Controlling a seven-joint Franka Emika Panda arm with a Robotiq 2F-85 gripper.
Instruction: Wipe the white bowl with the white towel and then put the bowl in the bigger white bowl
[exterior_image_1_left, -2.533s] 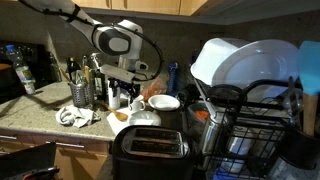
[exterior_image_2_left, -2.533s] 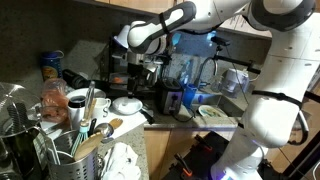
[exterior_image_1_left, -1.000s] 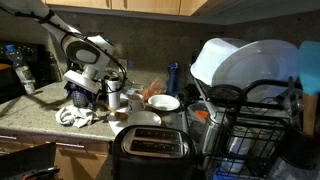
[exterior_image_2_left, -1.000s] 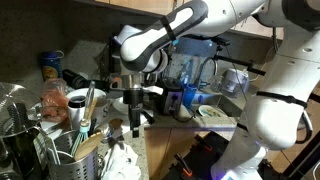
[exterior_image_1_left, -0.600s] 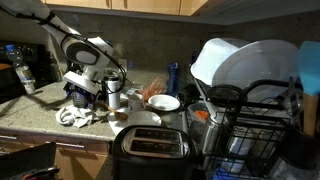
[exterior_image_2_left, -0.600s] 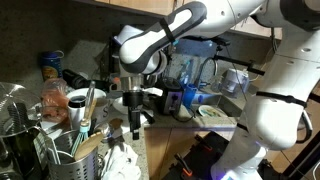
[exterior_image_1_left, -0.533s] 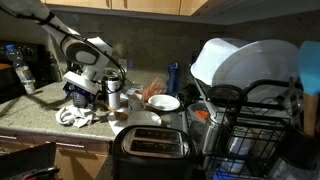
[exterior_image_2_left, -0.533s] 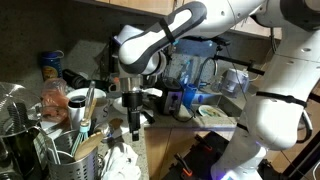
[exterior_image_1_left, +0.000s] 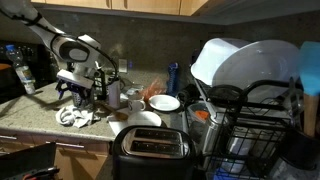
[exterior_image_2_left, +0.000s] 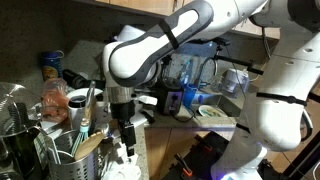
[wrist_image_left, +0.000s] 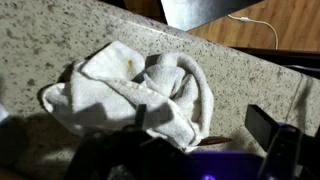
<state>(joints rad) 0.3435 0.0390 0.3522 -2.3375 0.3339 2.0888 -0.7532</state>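
Observation:
The white towel (wrist_image_left: 130, 88) lies crumpled on the speckled counter; it also shows in both exterior views, as a white heap (exterior_image_1_left: 75, 117) and at the bottom edge (exterior_image_2_left: 120, 165). My gripper (wrist_image_left: 205, 132) hangs open just above it, one finger over the cloth's near edge and the other over bare counter beside it. In both exterior views the gripper (exterior_image_1_left: 76, 98) (exterior_image_2_left: 125, 142) points down at the towel. The white bowl (exterior_image_1_left: 165, 102) sits further along the counter. The bigger white bowl (exterior_image_1_left: 138, 118) stands in front of it by the toaster.
A black toaster (exterior_image_1_left: 150, 148) stands at the counter's front edge. A dish rack (exterior_image_1_left: 250, 120) with large white dishes fills one end. A white mug (exterior_image_1_left: 133, 97) and bottles stand behind the bowls. A utensil holder (exterior_image_2_left: 75, 140) is close to the towel.
The arm has swung away from the bowls and come down over the towel. The gripper has stayed open. The towel and bowls have not moved.

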